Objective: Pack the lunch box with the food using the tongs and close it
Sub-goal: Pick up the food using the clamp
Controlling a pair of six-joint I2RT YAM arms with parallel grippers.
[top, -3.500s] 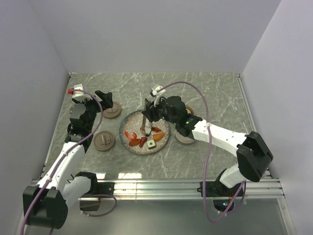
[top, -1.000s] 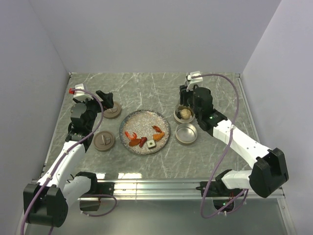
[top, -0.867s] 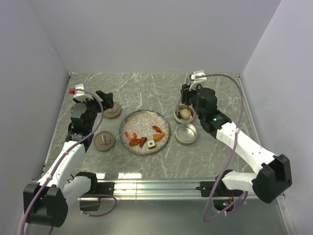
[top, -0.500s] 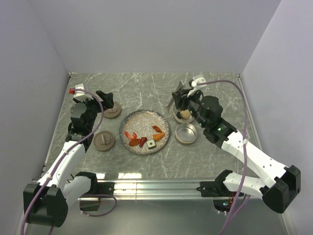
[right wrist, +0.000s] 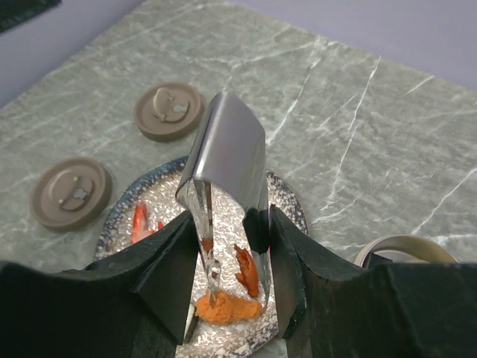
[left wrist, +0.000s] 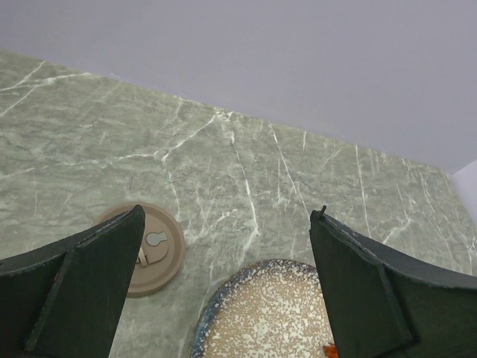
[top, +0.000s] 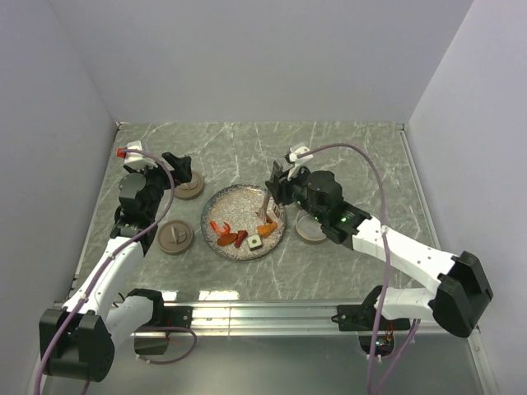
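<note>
My right gripper (top: 275,192) is shut on the slim metal tongs (right wrist: 227,149) and holds them upright over the speckled plate (top: 216,243). The tong tips stand on either side of an orange piece of food (right wrist: 227,306), with a red piece (right wrist: 246,270) just behind them. More red bits (top: 222,230) and a white square with a dark centre (top: 255,242) lie on the plate. One round tin of the lunch box (top: 311,231) shows beside my right arm, which hides what is behind it. My left gripper (top: 177,169) hangs open and empty above a brown lid (left wrist: 149,250).
Two brown round lids (top: 188,188) (top: 174,238) lie left of the plate. The tin's rim (right wrist: 402,246) is at the right edge of the right wrist view. White walls enclose the marble table on three sides.
My right arm has swung left, from over the tin holding the pale ball back to the plate, with the tongs still in its grip. The left arm has not moved.
</note>
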